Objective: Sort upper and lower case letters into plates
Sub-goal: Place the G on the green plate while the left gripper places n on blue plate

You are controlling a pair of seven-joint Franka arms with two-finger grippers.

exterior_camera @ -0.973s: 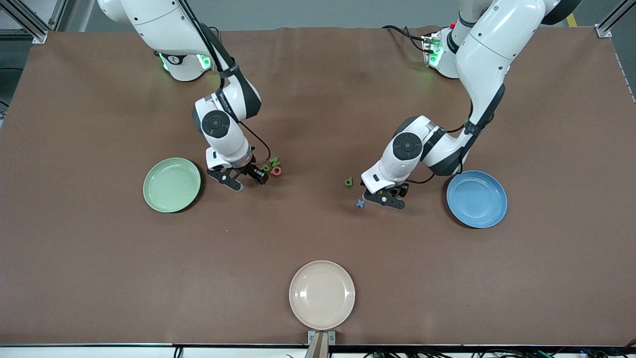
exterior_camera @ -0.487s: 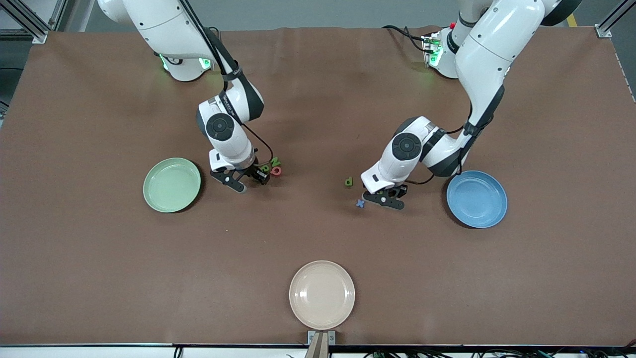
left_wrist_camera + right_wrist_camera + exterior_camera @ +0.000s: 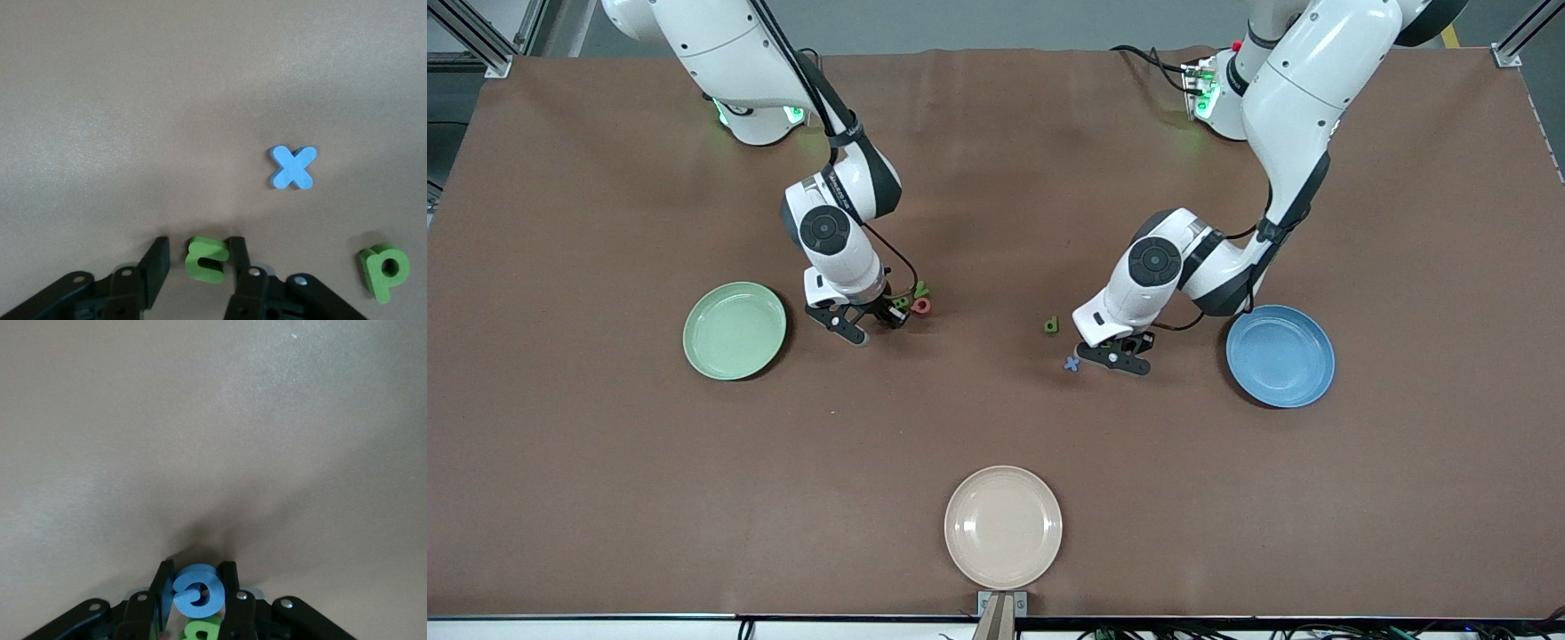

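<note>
Tabletop (image 3: 996,418): matte brown sheet, faintly grainy in both wrist views.

Right gripper (image 3: 197,587) – low at the table between the pale green plate (image 3: 735,331) and the capitals cluster; its black fingers (image 3: 163,585) pinch the blue G (image 3: 195,591), a chunky rounded foam-like letter. The green B (image 3: 202,631) lies just beside the G, partly hidden by the gripper body. In the front view the green N (image 3: 920,289) and the ring-shaped red Q (image 3: 921,306) sit touching each other, at 3 o'clock from the right gripper.

Left gripper (image 3: 199,261) – low at the table beside the blue plate (image 3: 1280,356). Its fingers (image 3: 157,264) bracket the green n (image 3: 207,259); one pad touches the letter, the other stands slightly apart. The blue x (image 3: 293,167), flat with rounded arms, lies at 1 o'clock from the n in the left wrist view, apart from it. The green p (image 3: 385,270) lies well apart from the n.

Both plates are round, shallow and smooth. The beige plate (image 3: 1003,526) lies nearest the front camera, at 6 o'clock from the table centre.
</note>
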